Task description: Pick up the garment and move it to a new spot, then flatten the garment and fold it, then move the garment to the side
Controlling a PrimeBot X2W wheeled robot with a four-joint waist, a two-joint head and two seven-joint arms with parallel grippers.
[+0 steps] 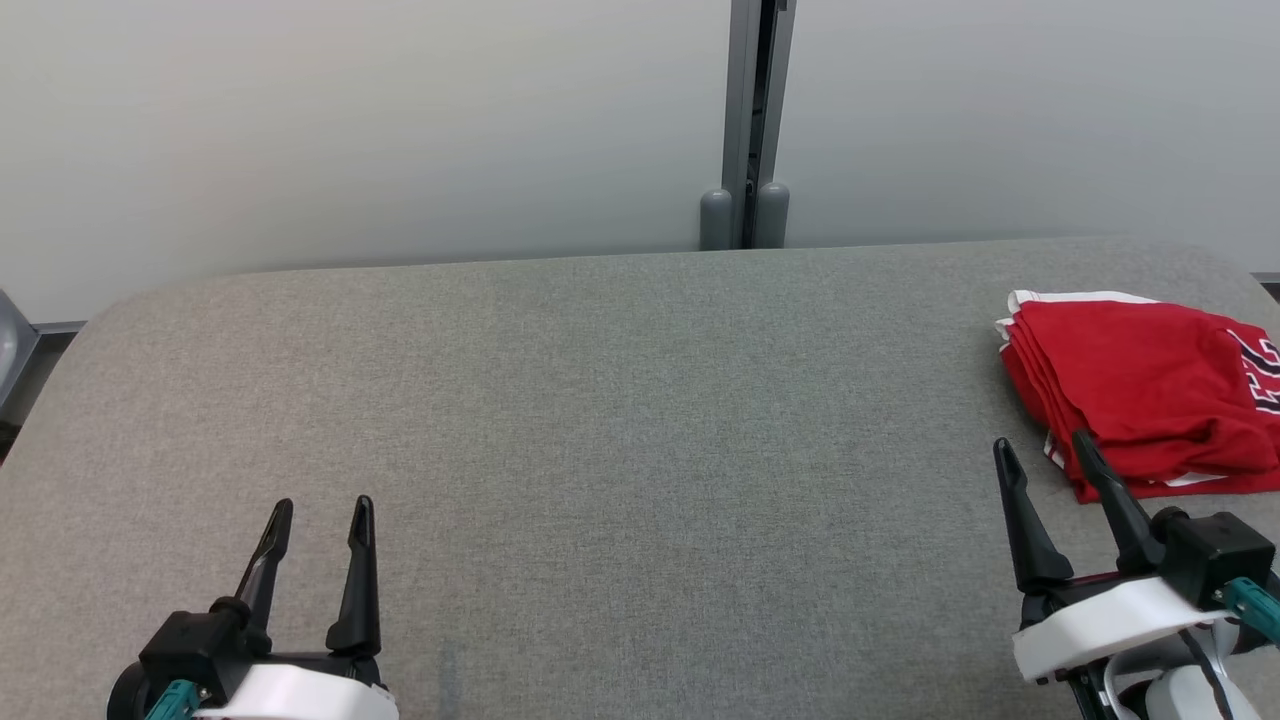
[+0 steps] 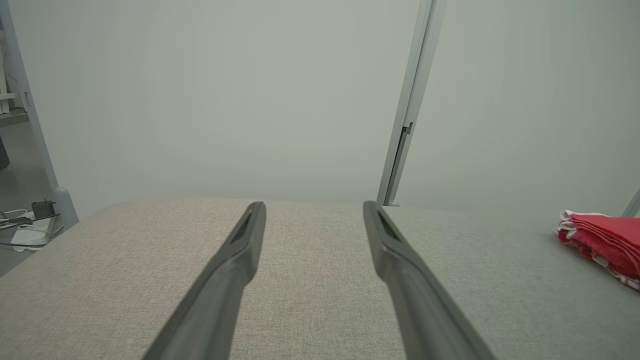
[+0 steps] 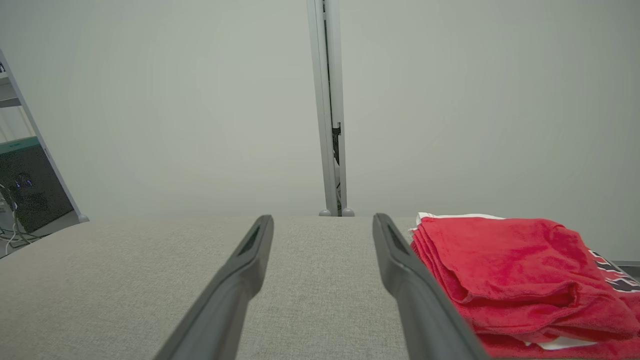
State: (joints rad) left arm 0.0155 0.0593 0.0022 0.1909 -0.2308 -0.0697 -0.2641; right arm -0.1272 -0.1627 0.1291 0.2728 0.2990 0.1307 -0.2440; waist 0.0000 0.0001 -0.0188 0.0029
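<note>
Right gripper beside folded garment

Left end effector, jaws parted and empty, over the grey fabric surface; folded red garment lies well apart at the view's right edge, before a pale wall.

Lower left of the head view, the left gripper has two long, tapering dark fingers on a black block, with a white wrist cuff and a teal fitting. The right gripper (lower right) is built alike.
</note>
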